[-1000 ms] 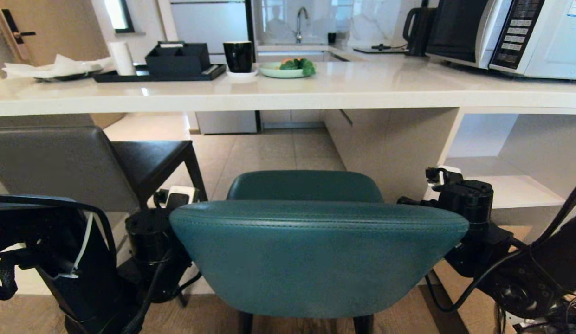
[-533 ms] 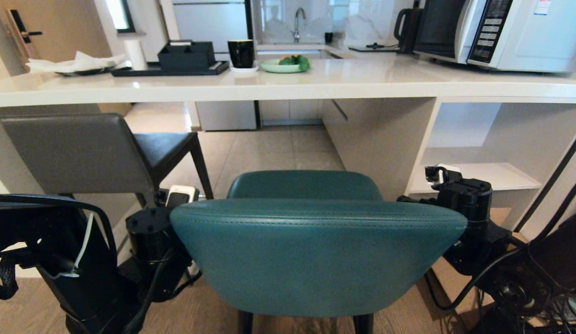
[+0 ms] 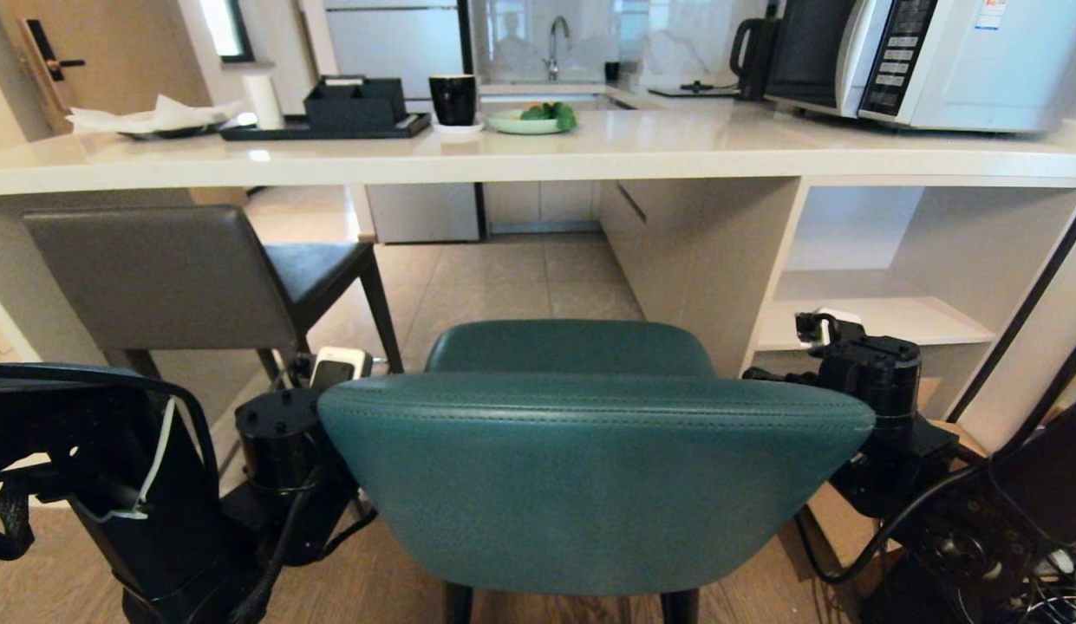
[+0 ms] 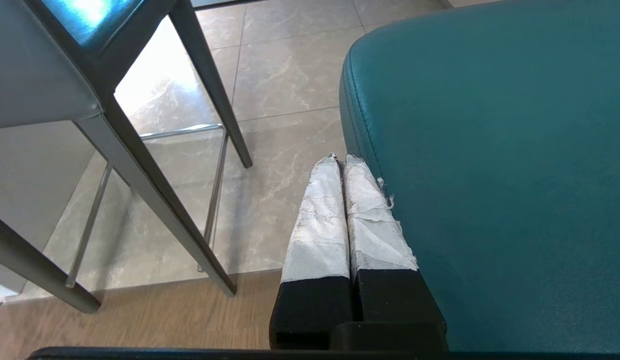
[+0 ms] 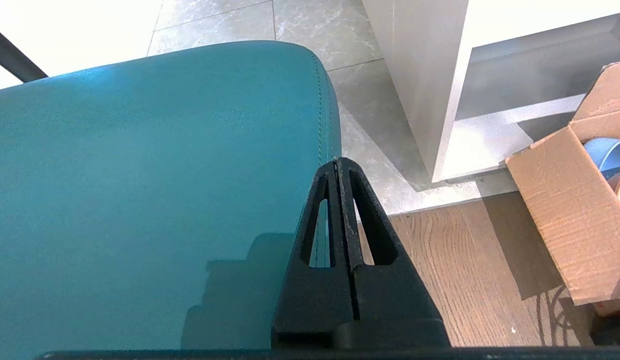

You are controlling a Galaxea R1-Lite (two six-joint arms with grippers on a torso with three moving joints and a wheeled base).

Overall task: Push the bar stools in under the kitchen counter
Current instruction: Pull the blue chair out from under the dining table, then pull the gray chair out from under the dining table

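The teal bar stool stands right in front of me, its curved back nearest and its seat pointing at the kitchen counter. My left gripper is shut, its taped fingers lying along the seat's left edge. Shut as well, my right gripper rests against the stool's right edge. Nothing is held in either. The dark grey bar stool stands to the left, its seat partly under the counter; its legs show in the left wrist view.
White open shelves fill the counter's right end beside a white slab leg. On top sit a microwave, a black tray, a black cup and a green plate. A cardboard box lies on the floor at right.
The whole view has shifted: the counter, shelves and grey stool now look farther off. The teal stool and both arms keep the same place in the picture.
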